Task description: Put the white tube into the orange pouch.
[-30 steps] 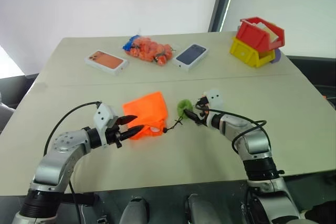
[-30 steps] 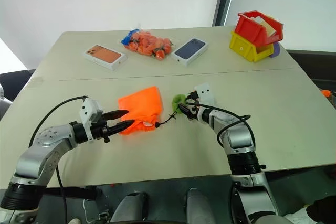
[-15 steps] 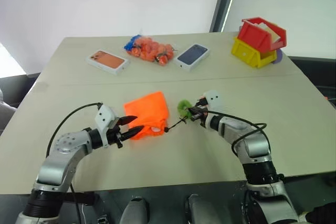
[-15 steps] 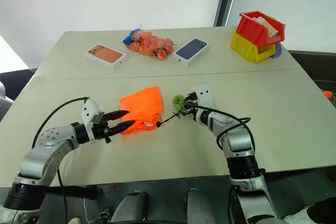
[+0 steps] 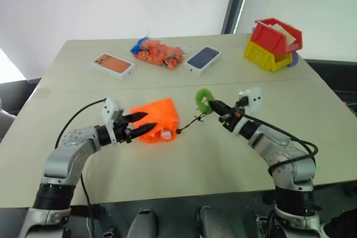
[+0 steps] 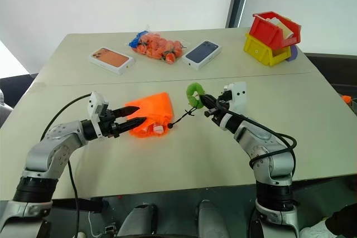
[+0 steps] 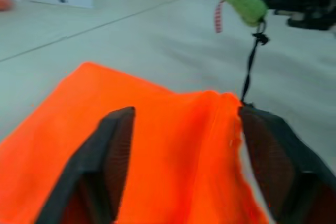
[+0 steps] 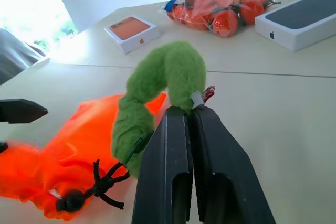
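Head view: the right claw [image 5: 216, 106] is clamped on the green ring [image 5: 202, 100], lifted above the tabletop [image 5: 167, 165]; the white tube [image 5: 164, 134] pokes from the orange pouch [image 5: 159, 116]. Left wrist view: the left claw [image 7: 184, 140] stands apart astride the pouch. Right wrist view: a dark phone box [image 8: 298, 14] bears an apple logo.

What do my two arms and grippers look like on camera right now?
Both arms are silver-grey metal segments with black joints, and a loose black cable loops along each. Each wrist carries a small white camera block. The left gripper and right gripper each have two black, tapering fingers.
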